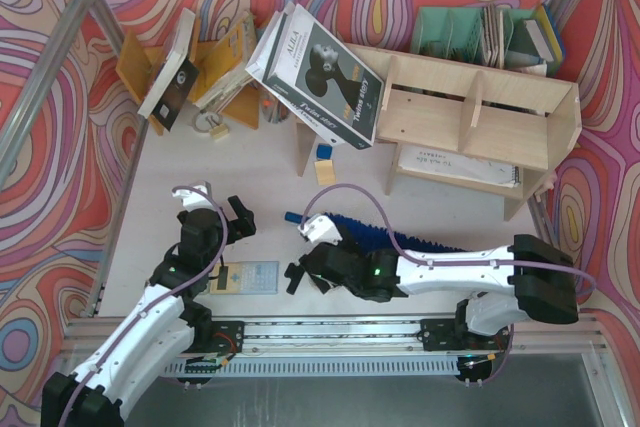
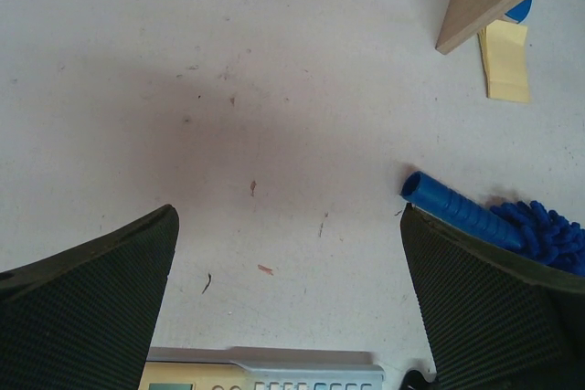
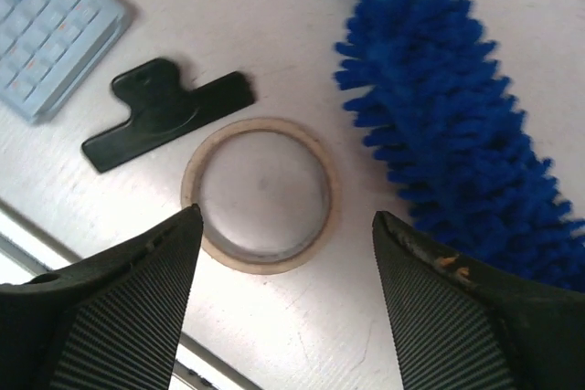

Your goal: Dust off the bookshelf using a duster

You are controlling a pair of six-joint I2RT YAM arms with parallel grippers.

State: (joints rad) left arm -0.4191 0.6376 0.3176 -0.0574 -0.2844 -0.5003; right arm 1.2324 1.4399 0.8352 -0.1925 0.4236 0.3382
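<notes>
- The large pale unpainted plywood bookshelf (image 1: 470, 122) stands upright at the far right of the white tabletop (image 1: 270, 175), set slightly askew. Upright dividers split its upper tier into open compartments facing the near edge, and a lower tier sits beneath on short legs.
- The long bright blue fluffy duster (image 1: 405, 239) lies flat on the tabletop in front of the bookshelf — near it, not touching. Its short dark blue ribbed plastic handle (image 2: 454, 212) points left and the bristled head stretches right, partly hidden from above.
</notes>
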